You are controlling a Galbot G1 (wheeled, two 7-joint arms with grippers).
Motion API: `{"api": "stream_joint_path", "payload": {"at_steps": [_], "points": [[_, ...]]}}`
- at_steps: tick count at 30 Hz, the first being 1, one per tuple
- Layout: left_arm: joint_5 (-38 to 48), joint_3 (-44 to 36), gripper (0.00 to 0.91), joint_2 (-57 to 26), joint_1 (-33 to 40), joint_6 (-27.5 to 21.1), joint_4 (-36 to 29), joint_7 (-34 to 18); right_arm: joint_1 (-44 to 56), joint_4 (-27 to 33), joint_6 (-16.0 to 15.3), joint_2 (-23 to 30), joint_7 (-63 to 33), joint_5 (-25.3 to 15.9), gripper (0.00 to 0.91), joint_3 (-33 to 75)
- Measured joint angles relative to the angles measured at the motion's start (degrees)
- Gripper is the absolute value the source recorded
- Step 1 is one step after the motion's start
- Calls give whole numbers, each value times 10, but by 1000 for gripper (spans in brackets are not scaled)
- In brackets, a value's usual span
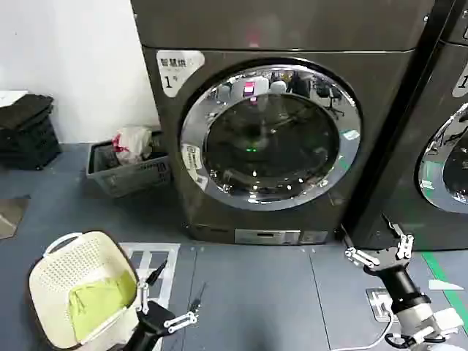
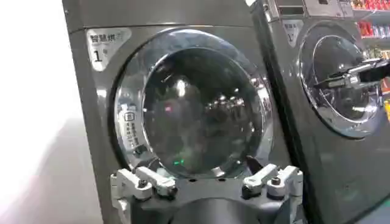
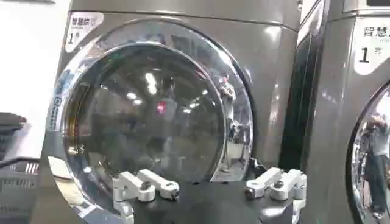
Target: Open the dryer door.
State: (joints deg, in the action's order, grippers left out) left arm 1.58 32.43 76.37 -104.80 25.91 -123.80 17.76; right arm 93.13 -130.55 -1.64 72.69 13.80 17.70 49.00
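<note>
While the door point(image 1: 270, 137) sits shut and flush in the front of the dryer point(image 1: 278, 29), neither gripper touches it. Left to right in the head view: laundry basket point(image 1: 55, 267) with a green cloth point(image 1: 95, 303) low on the floor, left gripper point(image 1: 167, 296) just beside it, fingers spread open, holding nothing, well short of the machine. Door is centre frame, chrome rim, dark glass. Right gripper point(image 1: 376, 241) is low, in front of the gap between the dryer and the neighbour machine point(image 1: 446, 161), fingers also spread, empty.

Step in hand looks like approach. The right gripper is nearer the door's right edge, so I'd lead with it. Can't make out a handle or latch recess on the rim, probably right side, hinge left. Find the recess first, hook a finger behind the rim, pull along the hinge arc, not straight out. Keep the left arm parked clear of the swing.
</note>
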Motion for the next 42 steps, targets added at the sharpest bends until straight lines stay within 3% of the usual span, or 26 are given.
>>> {"api": "stream_joint_path", "payload": {"at_steps": [8,21,34,42], "points": [[0,2,907,0,-2,-1,-4,1,-32,16,-27,-39,-3,40,907,-27],[-2,13,907,1,-9,-3,-15,6,-150,77,-39,-128,-25,109,907,-126],[-2,14,907,4,-10,-3,-20,10,-293,140,-52,-189,-37,143,907,-271],[-1,14,907,4,-14,-4,-25,14,-394,185,-50,-200,-25,158,907,-360]]}}
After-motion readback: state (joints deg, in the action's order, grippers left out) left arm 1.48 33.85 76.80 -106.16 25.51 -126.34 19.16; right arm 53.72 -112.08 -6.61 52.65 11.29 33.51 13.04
